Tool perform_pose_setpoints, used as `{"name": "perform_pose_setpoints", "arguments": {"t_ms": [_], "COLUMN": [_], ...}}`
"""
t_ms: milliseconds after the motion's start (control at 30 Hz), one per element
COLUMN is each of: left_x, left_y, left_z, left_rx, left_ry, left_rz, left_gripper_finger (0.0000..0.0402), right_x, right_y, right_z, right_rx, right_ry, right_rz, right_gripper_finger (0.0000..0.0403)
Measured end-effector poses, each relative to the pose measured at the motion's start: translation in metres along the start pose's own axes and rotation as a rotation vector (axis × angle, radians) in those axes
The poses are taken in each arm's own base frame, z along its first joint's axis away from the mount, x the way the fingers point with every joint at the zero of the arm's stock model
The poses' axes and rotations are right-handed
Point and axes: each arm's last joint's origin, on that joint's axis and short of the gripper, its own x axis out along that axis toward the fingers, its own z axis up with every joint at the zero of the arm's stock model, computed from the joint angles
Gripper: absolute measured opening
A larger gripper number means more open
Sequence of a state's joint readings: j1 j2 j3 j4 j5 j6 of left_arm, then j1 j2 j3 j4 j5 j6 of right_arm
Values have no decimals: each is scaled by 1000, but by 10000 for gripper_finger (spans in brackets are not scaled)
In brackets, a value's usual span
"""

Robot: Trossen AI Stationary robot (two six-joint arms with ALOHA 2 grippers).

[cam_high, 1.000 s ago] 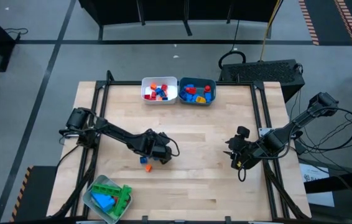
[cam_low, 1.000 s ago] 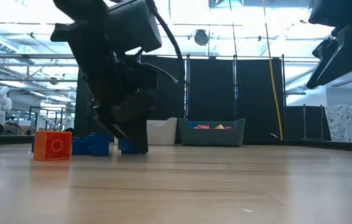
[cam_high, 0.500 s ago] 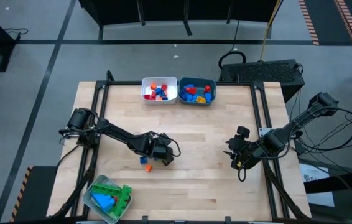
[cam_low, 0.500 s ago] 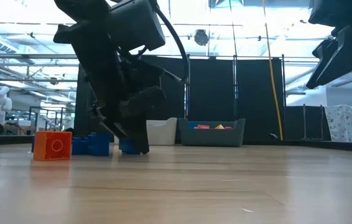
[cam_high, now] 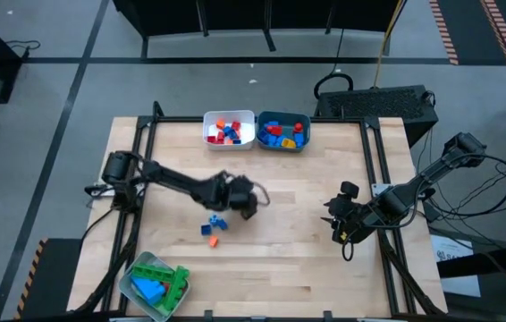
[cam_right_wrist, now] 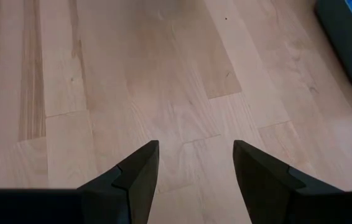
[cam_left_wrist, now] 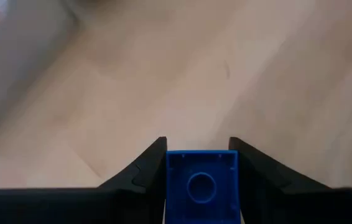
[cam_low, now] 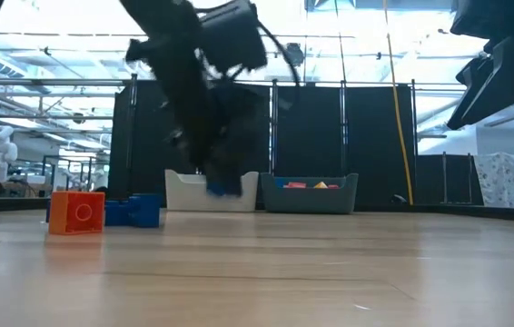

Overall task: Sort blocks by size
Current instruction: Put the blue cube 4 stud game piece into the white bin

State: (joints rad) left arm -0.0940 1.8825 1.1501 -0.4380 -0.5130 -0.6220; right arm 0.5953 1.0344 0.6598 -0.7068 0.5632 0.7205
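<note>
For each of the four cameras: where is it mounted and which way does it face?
High: overhead, straight down; both arms, left gripper, white bin.
Low: table height, level across; left gripper carrying the blue block; orange block.
Left wrist: past own fingers clamping the same blue block.
Right wrist: right gripper, open over bare table.

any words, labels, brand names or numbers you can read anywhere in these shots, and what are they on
None: no readable text shows in any view.
Small blue studded plastic brick, held in the left gripper: its top stud carries no lettering that can be made out.
Orange studded plastic brick on the light wooden table: round stud on its face, no legible mark.
White plastic bin and teal plastic bin: no labels visible.
</note>
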Motion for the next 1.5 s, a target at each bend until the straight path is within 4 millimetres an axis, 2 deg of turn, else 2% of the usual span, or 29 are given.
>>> {"name": "perform_pose_setpoints", "arguments": {"t_ms": [100,167,233,367,500,600,667,733,867,1000,1133,1267,1400,1500], "left_x": [-1,1,-1,4,11,21,28,32,35,31,13,-10,-32,-44], "left_y": [19,39,63,120,168,190,198,203,204,189,153,110,68,45], "left_z": [26,41,59,80,91,88,86,84,83,82,73,55,26,1], "left_rx": [5,15,-4,-72,-148,-189,-206,-214,-198,-81,142,369,607,750], "left_ry": [-44,-56,-98,-97,-80,-29,-5,9,19,40,96,149,205,277], "left_rz": [26,60,111,213,253,261,259,267,286,237,167,87,-77,-212], "left_gripper_finger": [140,140,140,140,140,141,164,205,277,308,312,313,314,314], "right_x": [0,0,0,0,0,0,0,0,0,0,0,0,0,0], "right_y": [0,0,0,1,1,1,1,2,2,2,2,2,3,3], "right_z": [0,0,0,1,1,1,2,2,2,2,2,2,3,3], "right_rx": [1,3,3,5,7,9,12,13,15,16,16,16,24,25], "right_ry": [-1,-3,-3,-5,-9,-11,-14,-16,-17,-19,-19,-19,-19,-18], "right_rz": [1,3,4,6,8,10,13,14,16,17,17,18,38,42], "right_gripper_finger": [192,192,192,192,192,192,192,192,192,192,192,192,192,192]}}
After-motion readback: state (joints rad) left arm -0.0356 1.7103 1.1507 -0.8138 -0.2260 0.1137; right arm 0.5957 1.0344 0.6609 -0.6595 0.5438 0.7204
